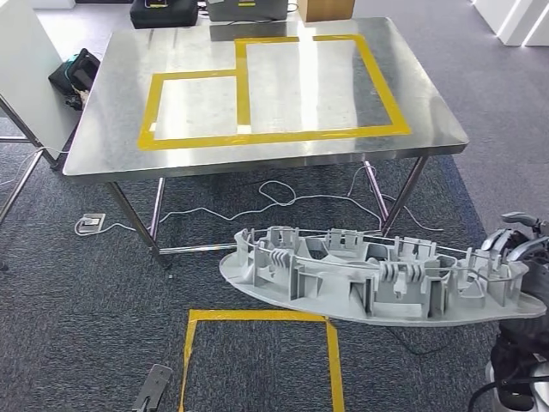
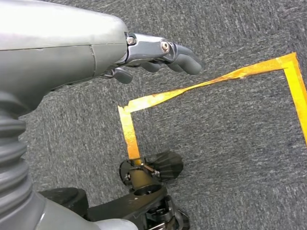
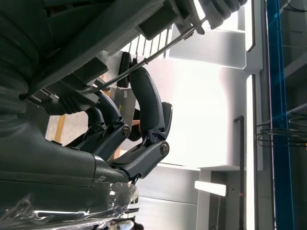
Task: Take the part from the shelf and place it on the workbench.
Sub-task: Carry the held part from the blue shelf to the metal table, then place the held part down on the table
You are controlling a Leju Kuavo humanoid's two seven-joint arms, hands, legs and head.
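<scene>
A long grey plastic part (image 1: 363, 279) with ribs, pockets and a thin wire rod hangs level above the carpet, in front of the steel workbench (image 1: 97, 146). My right hand (image 1: 518, 245) grips its right end, fingers curled over the rim. In the right wrist view those dark fingers (image 3: 148, 108) wrap around the part's edge (image 3: 108, 28). My left hand (image 2: 163, 55) hangs over the carpet, fingers loosely extended, holding nothing. The workbench top carries yellow tape outlines (image 1: 243, 86).
A yellow tape square (image 1: 259, 352) marks the carpet in front of me; its corner (image 2: 124, 110) lies below my left hand. Cables (image 1: 278, 197) trail under the bench. Black bags (image 1: 75, 73) sit at the left, boxes (image 1: 165, 13) behind the bench.
</scene>
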